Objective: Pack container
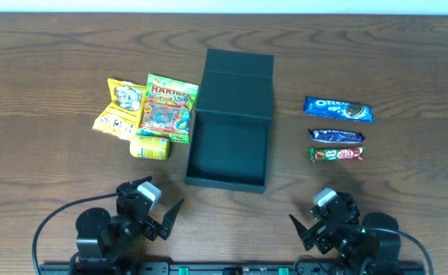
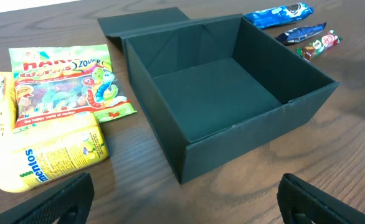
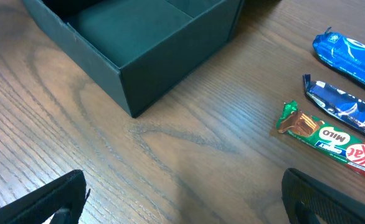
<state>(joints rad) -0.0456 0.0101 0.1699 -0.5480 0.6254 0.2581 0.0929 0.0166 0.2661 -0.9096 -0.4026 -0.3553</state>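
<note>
Container (image 1: 225, 182): middle of tabletop (image 1: 40, 76), lid folded back on the far side.
Left tool (image 2: 185, 183): spread wide, gripping nothing, over the wood in front of the container.
Right tool (image 3: 184, 177): spread wide, gripping nothing.
Left of container: Haribo bag (image 1: 167, 107), Mentos (image 1: 149, 147), yellow packet (image 1: 119, 107).
Right, apart: Oreo (image 1: 339, 108), blue bar (image 1: 336, 136), KitKat (image 1: 336, 153).

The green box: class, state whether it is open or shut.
Open: the container has its flap lid folded back behind it, and its bare inside floor shows.
</note>
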